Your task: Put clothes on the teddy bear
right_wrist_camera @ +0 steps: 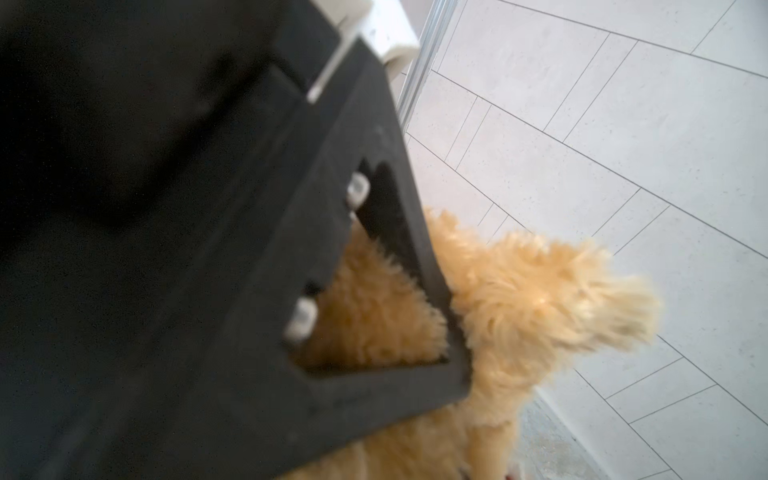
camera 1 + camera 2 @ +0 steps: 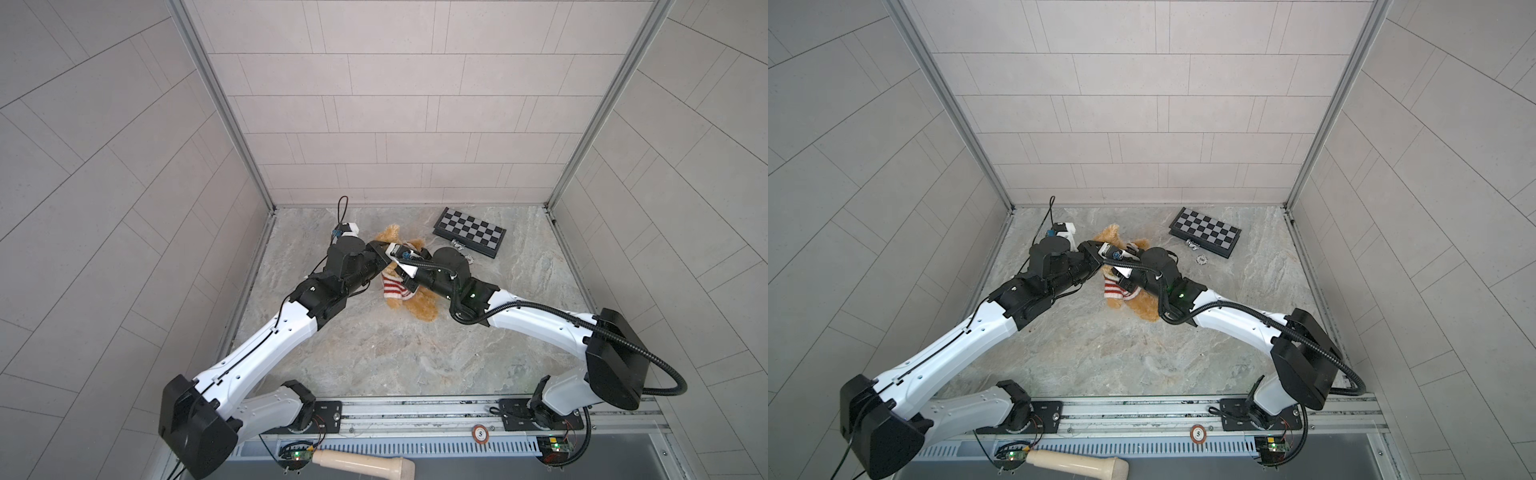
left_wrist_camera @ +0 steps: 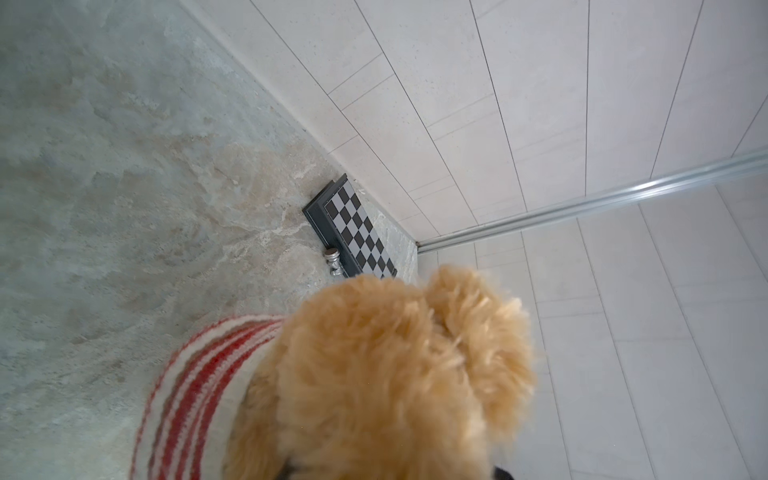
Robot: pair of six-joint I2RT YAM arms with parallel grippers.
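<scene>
The teddy bear (image 2: 424, 308) (image 2: 1143, 308) lies mid-table in both top views, fluffy and golden-tan. A red-and-white striped sweater (image 2: 395, 289) (image 2: 1116, 289) is bunched around its middle. My left gripper (image 2: 384, 258) and right gripper (image 2: 405, 273) meet over its upper body, and their fingertips are hidden there. In the left wrist view the bear's head (image 3: 395, 374) fills the space at my jaws, with the sweater (image 3: 195, 395) beside it. In the right wrist view the left gripper's black housing (image 1: 249, 291) blocks most of the picture, with bear fur (image 1: 519, 299) behind it.
A folded chessboard (image 2: 469, 237) (image 3: 357, 232) lies at the back right, with a silver chess piece (image 3: 334, 262) against its edge and a poker chip (image 2: 1201, 259) nearby. Tiled walls close three sides. A wooden handle (image 2: 361, 463) lies in front of the rail.
</scene>
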